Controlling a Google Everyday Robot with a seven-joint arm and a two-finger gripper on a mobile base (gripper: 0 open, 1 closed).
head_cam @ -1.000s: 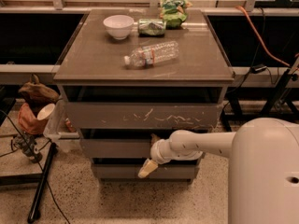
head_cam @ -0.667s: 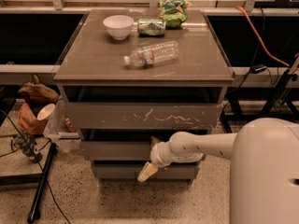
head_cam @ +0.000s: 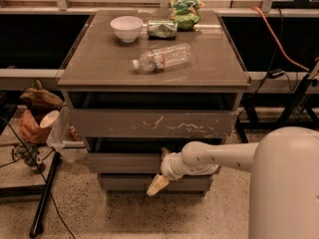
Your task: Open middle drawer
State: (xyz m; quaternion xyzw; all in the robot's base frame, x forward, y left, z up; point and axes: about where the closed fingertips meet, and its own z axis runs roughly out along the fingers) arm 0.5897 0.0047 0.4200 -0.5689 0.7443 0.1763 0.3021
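The middle drawer [head_cam: 124,163] is the plain grey-brown front of medium height. It sits below the taller front with white scratches [head_cam: 149,124] and above the short bottom front [head_cam: 124,182]. A dark gap shows above its top edge. My gripper [head_cam: 160,172] is at the middle drawer's front, right of centre. Its upper part is at the drawer's top edge. A cream tip hangs down-left in front of the bottom drawer. My white arm [head_cam: 219,156] reaches in from the right.
On the cabinet top [head_cam: 99,63] lie a clear plastic bottle [head_cam: 162,58], a white bowl [head_cam: 126,28], a green can [head_cam: 161,29] and a chip bag [head_cam: 185,11]. A clear bin [head_cam: 62,133], a stand [head_cam: 45,193] and cables are on the floor at the left.
My gripper has shifted slightly toward the camera. The middle drawer front looks slightly lower in the picture. The things on top have not moved.
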